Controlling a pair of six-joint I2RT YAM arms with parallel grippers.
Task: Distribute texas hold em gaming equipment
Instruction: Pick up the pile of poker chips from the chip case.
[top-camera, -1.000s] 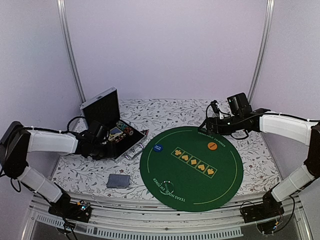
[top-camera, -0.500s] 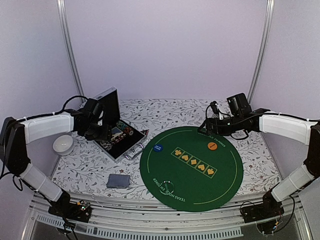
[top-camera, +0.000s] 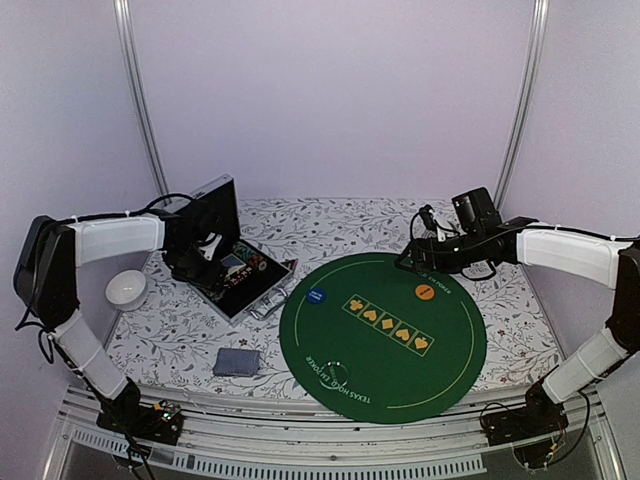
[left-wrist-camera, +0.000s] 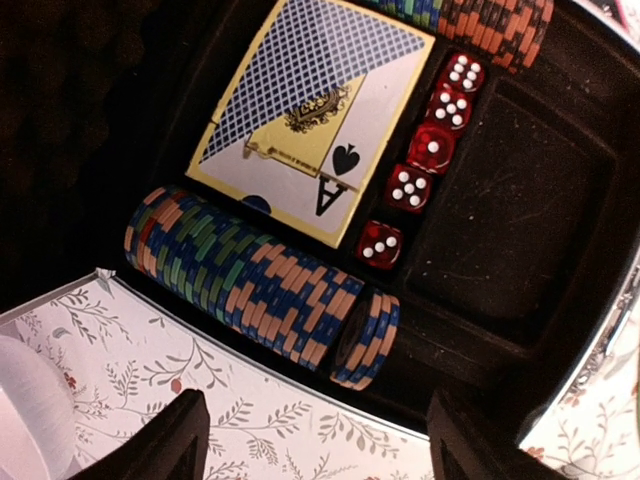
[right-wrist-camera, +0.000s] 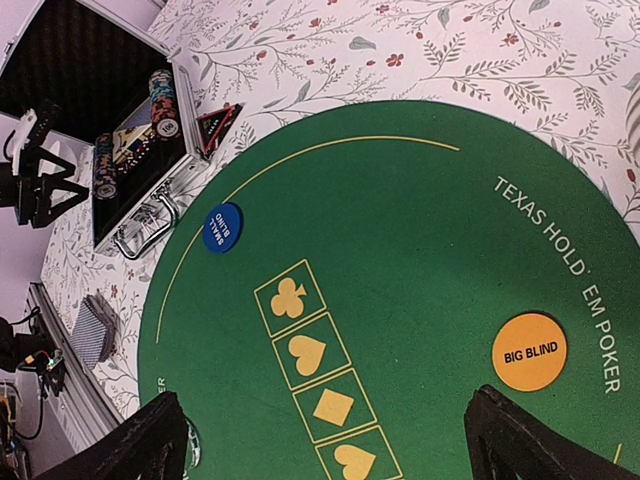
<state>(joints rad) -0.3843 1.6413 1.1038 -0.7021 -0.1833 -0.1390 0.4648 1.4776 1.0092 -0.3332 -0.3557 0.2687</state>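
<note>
- The left gripper (top-camera: 203, 264) hung over the open aluminium case (top-camera: 208, 205), which sat toward the far left corner of the table (top-camera: 330, 225).
- From its wrist camera, its two dark fingers (left-wrist-camera: 170, 440) stood well apart with nothing between them, above the case's near wall and the flowered cloth.
- Inside the black-lined case, a long row of striped poker chips (left-wrist-camera: 250, 285) lay on edge in a slot along that wall. A second row of chips (left-wrist-camera: 490, 25) showed at the far side.
- Between the rows lay a boxed pack of cards (left-wrist-camera: 300, 110) marked with an ace of spades, and beside it five red dice (left-wrist-camera: 420, 170) in a line.
- A small black red-edged triangle (right-wrist-camera: 218, 125) rested on the cloth just beside the case's right edge.
- A pale cup (top-camera: 127, 288) stood near the table's left edge, apart from the case.
- A grey-blue-backed deck (top-camera: 237, 362) lay near the table's front edge, left of the round green mat (top-camera: 440, 370).
- On the mat, the blue disc (right-wrist-camera: 221, 228) sat by its left rim and the orange disc (right-wrist-camera: 529, 352) toward its far right.
- The right gripper (top-camera: 409, 259) hovered at the mat's far rim, its fingers (right-wrist-camera: 140, 445) spread wide and empty.
</note>
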